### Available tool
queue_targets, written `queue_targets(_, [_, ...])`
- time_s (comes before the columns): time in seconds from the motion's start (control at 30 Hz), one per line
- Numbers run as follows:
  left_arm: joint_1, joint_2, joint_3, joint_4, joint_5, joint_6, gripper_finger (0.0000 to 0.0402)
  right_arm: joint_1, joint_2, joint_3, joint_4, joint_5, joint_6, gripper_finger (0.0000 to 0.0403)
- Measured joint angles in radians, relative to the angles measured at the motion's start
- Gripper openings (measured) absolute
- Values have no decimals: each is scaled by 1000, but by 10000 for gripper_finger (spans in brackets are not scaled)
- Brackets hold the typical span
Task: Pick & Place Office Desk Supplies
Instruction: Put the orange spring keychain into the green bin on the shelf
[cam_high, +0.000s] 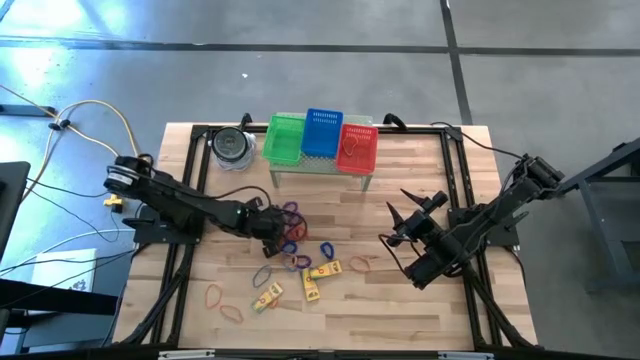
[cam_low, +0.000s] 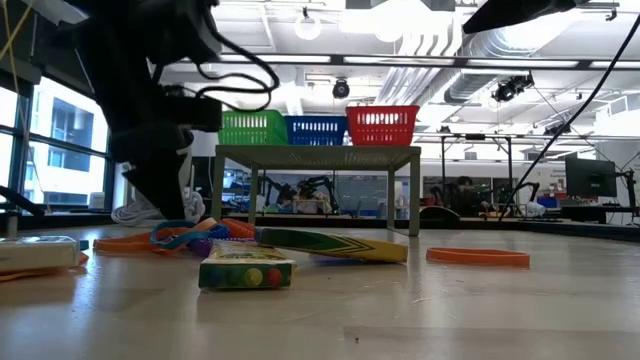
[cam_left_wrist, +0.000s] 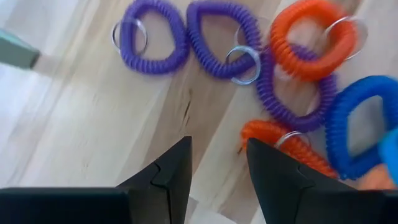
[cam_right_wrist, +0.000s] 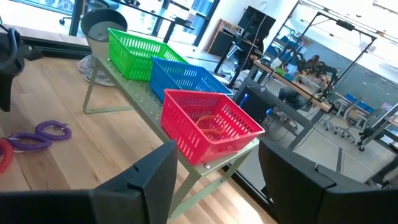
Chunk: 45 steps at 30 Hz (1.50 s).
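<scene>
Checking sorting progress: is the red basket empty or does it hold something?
Not empty. The red basket holds orange band loops, seen through its mesh and from above.

Pale, smooth wooden tabletop (cam_left_wrist: 81, 124) with visible grain. Purple coiled plastic loops (cam_left_wrist: 152, 37) carry shiny metal rings (cam_left_wrist: 242, 64). Red plastic mesh basket (cam_right_wrist: 211, 127) looks glossy.

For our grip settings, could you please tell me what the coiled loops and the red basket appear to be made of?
Purple spiral-coil loop: looks like glossy flexible plastic, ridged coils, shiny metal ring attached. Red mesh basket: likely rigid moulded plastic, uniform lattice walls.
</scene>
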<state>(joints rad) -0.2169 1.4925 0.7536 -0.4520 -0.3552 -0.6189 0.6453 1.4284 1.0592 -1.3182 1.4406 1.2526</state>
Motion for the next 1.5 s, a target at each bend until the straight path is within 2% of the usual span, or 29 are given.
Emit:
queue_targets(0.47, [-4,11,0,24,23,-49,144,0,0,0,3,-2,-26,215])
queue_targets(0.77, [-4,11,0,23,80,-107,144,0,0,0,3,-4,-26,215])
queue_targets(1.1, [-1,14,0,-23,92,-174,144,0,0,0,3,-4,-26,215])
queue_targets(1.5, [44,136,3,-28,159,-252,144,0,0,0,6,-11,-26,215])
